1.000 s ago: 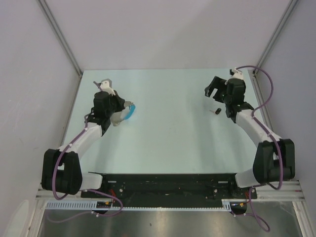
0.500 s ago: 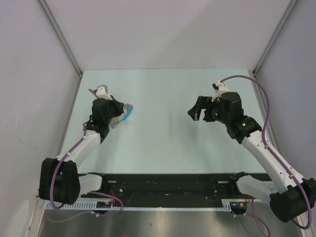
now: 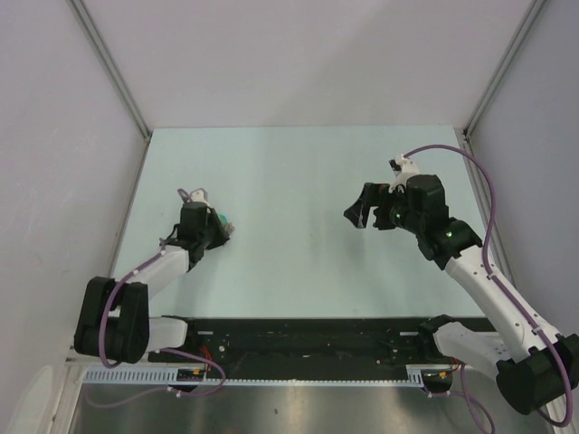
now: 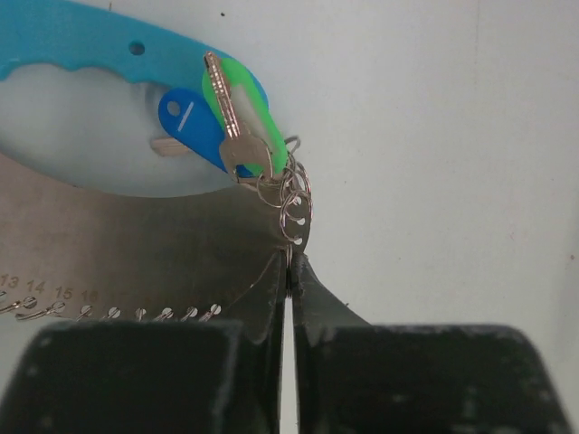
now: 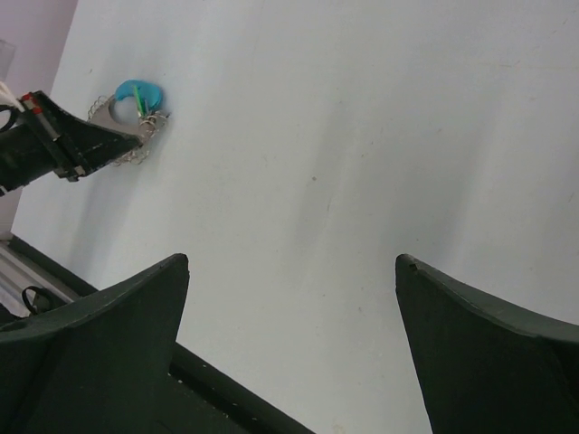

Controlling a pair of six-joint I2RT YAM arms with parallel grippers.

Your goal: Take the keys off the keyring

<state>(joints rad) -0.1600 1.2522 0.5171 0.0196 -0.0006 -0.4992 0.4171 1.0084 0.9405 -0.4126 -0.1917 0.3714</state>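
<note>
On the table's (image 3: 289, 163) left side, the left gripper (image 4: 289, 264) is clenched on the keyring (image 4: 297, 215), with the keys (image 4: 233, 122) fanned just beyond it. The right gripper (image 3: 364, 210) hangs released, well apart to the right. Recommended: hold the ring pinned, take one key's head, and work it round the coil.

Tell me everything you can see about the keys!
The keys are a small bunch lying flat on the pale table. One thin silvery metal key rests on a bright green plastic piece, with a dark blue plastic tag beside it. Their heads join the keyring, a few little silvery loops linked together. The left gripper, its fingers shut, seems to pinch the lowest loop. The bunch partly overlaps a big light-blue handle.
</note>
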